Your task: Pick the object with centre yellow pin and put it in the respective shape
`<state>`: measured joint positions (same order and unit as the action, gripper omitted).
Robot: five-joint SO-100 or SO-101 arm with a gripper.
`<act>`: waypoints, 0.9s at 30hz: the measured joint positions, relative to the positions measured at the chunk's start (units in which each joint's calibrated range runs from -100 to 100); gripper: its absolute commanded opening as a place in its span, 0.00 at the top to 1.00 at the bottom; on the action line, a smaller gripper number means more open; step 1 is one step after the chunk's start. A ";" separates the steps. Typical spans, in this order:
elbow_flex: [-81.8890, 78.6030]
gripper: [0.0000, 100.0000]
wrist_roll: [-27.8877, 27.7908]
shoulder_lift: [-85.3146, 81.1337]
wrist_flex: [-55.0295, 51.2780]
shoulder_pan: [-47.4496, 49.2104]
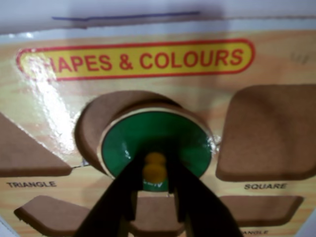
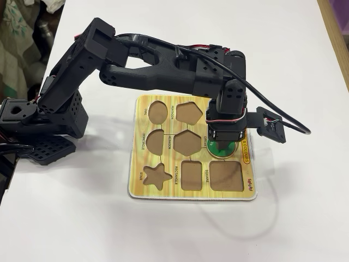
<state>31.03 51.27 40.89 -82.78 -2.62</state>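
In the wrist view the green disc (image 1: 128, 143), pale-rimmed, has a yellow knob (image 1: 155, 171) at its middle. My gripper (image 1: 155, 168) is shut on that knob, a black finger on each side. The disc hangs over the round brown circle cut-out (image 1: 96, 123), shifted right of it, so a crescent of the cut-out shows at upper left. Whether the disc touches the board I cannot tell. In the fixed view the gripper (image 2: 223, 144) points down at the disc (image 2: 224, 149) on the right side of the yellow puzzle board (image 2: 140, 188); the cut-out is hidden there.
Empty cut-outs lie around: the square (image 1: 269, 133) to the right and the triangle (image 1: 24, 153) to the left. The fixed view shows star (image 2: 155, 176), rectangle (image 2: 192, 176), hexagon (image 2: 185, 142) and others. The arm's base (image 2: 32, 128) sits left of the board on the white table.
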 measured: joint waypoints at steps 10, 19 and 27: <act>0.00 0.99 0.21 0.00 0.00 1.03; 0.00 0.99 0.26 0.00 0.00 2.81; 0.00 0.99 0.26 0.00 0.00 2.81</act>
<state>31.03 51.53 40.89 -82.78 0.19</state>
